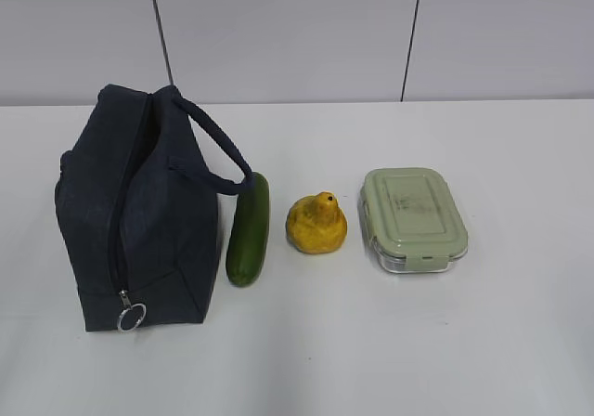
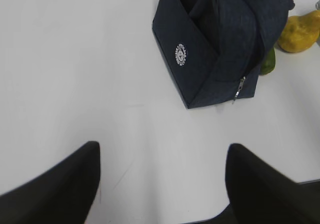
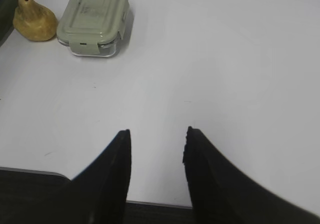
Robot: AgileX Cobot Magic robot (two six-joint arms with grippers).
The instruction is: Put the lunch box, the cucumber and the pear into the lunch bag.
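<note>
Nothing was packed: box (image 1: pixel 414 219), cucumber (image 1: pixel 249 229) and pear (image 1: pixel 316 223) lay beside the unzipped bag (image 1: pixel 135 214), both pincers (image 2: pixel 162 184) (image 3: pixel 156 156) apart and empty.

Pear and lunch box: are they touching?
Apart. The exterior view shows bare white table between the pear and the lunch box; the right wrist view agrees.

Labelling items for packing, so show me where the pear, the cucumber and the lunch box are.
pear (image 1: pixel 316 226): exterior view, middle of its yellow body.
cucumber (image 1: pixel 249 230): exterior view, midway along its length.
lunch box (image 1: pixel 411 208): exterior view, centre of the green lid.
</note>
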